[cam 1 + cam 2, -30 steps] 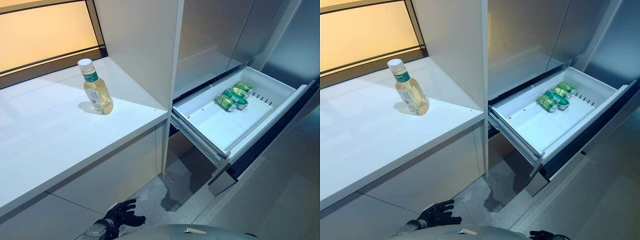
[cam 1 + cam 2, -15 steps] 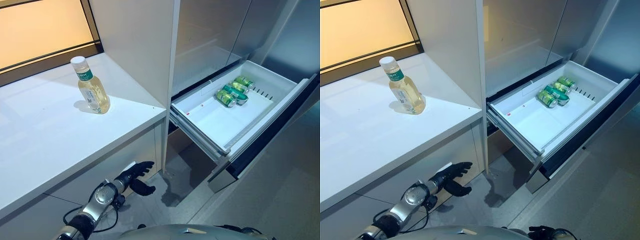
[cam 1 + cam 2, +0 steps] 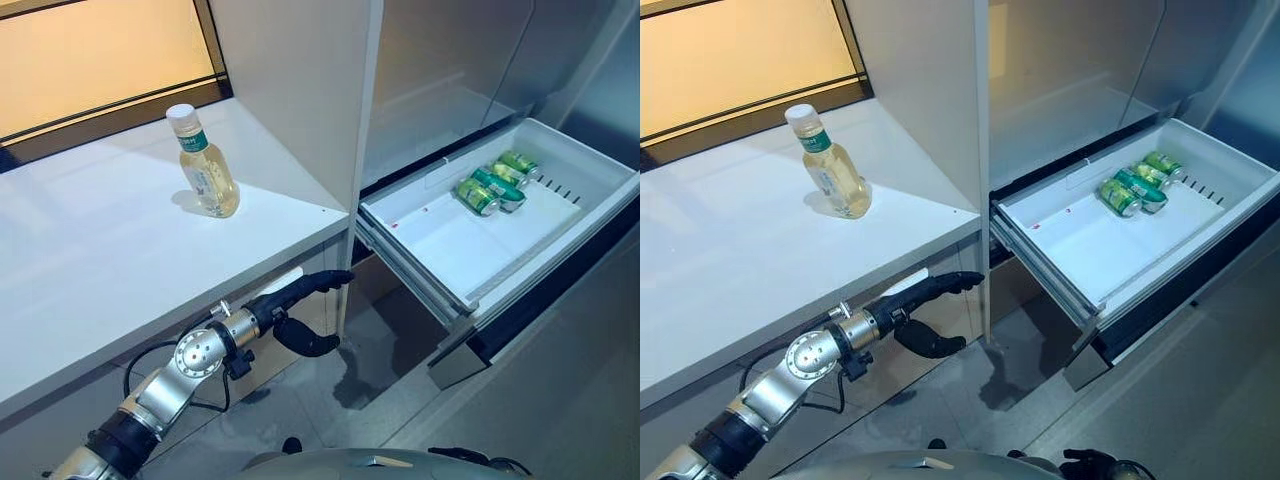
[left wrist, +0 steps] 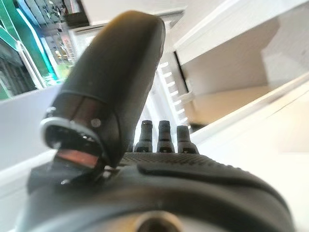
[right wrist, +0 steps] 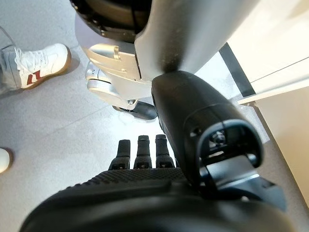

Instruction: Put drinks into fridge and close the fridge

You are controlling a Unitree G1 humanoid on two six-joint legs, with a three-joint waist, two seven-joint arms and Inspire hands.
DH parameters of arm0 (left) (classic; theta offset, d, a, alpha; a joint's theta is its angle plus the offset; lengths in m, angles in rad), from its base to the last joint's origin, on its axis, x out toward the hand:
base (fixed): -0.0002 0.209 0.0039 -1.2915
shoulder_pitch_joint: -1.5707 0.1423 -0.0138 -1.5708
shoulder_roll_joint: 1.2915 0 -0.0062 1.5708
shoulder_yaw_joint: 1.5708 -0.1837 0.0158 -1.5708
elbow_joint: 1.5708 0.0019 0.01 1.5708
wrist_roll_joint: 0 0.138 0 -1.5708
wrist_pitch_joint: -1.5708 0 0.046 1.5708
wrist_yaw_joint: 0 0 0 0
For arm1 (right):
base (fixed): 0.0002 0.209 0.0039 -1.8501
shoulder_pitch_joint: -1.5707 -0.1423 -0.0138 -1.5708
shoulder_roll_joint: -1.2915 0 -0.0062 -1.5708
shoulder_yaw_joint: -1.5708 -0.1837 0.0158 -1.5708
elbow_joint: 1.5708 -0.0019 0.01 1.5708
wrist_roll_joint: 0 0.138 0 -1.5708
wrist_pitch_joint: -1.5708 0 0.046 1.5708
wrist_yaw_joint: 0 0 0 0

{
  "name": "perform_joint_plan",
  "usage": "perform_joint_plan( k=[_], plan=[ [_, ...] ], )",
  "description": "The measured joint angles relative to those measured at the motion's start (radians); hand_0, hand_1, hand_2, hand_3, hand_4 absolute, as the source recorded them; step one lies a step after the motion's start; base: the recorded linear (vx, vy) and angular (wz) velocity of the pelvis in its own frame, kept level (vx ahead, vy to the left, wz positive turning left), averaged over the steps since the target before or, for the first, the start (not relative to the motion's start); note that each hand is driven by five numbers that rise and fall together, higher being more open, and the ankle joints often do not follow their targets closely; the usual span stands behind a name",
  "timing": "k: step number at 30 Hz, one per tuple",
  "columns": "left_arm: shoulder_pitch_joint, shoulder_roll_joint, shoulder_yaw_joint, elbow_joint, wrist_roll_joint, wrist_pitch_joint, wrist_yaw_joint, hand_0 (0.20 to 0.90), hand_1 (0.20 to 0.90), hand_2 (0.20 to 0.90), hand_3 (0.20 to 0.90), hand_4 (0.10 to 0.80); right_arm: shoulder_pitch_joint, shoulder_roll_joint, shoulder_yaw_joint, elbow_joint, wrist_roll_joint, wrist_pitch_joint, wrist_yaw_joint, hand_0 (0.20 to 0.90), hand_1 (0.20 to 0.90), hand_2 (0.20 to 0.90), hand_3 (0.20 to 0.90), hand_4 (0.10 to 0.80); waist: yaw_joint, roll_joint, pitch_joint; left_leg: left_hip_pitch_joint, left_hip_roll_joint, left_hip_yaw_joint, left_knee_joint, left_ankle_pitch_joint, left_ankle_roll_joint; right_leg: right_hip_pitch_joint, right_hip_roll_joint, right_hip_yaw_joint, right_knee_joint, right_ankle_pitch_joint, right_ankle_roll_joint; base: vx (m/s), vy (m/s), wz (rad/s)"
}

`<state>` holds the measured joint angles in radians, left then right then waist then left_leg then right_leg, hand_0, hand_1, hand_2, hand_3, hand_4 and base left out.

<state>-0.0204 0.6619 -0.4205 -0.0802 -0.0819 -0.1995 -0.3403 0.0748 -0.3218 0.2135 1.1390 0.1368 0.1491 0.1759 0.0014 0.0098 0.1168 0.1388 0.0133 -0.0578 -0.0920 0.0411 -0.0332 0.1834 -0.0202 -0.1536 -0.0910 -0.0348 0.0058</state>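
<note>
L hand (image 3: 300, 300) was below the counter edge (image 3: 250, 262), fingers straight and relaxed, thumb hanging apart, holding nothing. Up and back from it, on the counter top, the bottle (image 3: 208, 172) stood upright, long axis vertical, well apart from the hand. The fridge drawer (image 3: 470, 290) was open to the R, w/ green cans (image 3: 490, 188) lying on their sides at its far end. R hand (image 3: 1087, 464) was low at the view's bottom edge, fingers relaxed and empty, farther from the bottle, so L looked like the one to reach.

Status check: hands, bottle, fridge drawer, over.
Left robot hand open, empty, below the counter edge. Right robot hand open, low. Bottle upright on counter, untouched. Fridge drawer open, cans inside. Nothing blocking.
</note>
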Motion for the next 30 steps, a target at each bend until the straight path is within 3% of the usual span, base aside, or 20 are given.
perform_joint_plan(
  k=[8, 18, 30],
  plan=[
    [-0.021, 0.024, 0.106, -0.145, -0.179, 0.018, -0.042, 0.900, 0.900, 0.900, 0.900, 0.800, 0.006, 0.007, 0.000, 0.027, 0.004, -0.022, -0.019, 0.900, 0.900, 0.900, 0.900, 0.800, 0.036, 0.002, -0.002, -0.013, -0.002, -0.024, 0.003, 0.009, -0.002, -0.001, 0.000, -0.023, 0.000, 0.000, 0.000, 0.001, -0.021, 0.10],
    [-0.020, 0.008, 0.210, -0.168, -0.426, 0.012, -0.077, 0.900, 0.900, 0.900, 0.900, 0.800, 0.010, 0.007, 0.003, 0.030, 0.029, -0.021, -0.024, 0.900, 0.900, 0.900, 0.900, 0.800, 0.054, 0.003, -0.006, -0.019, -0.003, -0.036, 0.003, 0.013, -0.002, -0.001, 0.000, -0.032, 0.000, 0.000, 0.000, 0.005, -0.007, 0.02],
    [0.033, -0.008, 0.359, -0.168, -0.436, -0.045, -0.039, 0.900, 0.900, 0.900, 0.900, 0.800, 0.030, 0.006, -0.005, 0.037, 0.039, -0.021, -0.024, 0.900, 0.900, 0.900, 0.900, 0.800, 0.076, 0.007, -0.025, -0.028, -0.003, -0.054, 0.003, 0.019, -0.005, -0.003, 0.002, -0.048, 0.000, 0.000, 0.000, 0.011, -0.005, 0.04]
  ],
)
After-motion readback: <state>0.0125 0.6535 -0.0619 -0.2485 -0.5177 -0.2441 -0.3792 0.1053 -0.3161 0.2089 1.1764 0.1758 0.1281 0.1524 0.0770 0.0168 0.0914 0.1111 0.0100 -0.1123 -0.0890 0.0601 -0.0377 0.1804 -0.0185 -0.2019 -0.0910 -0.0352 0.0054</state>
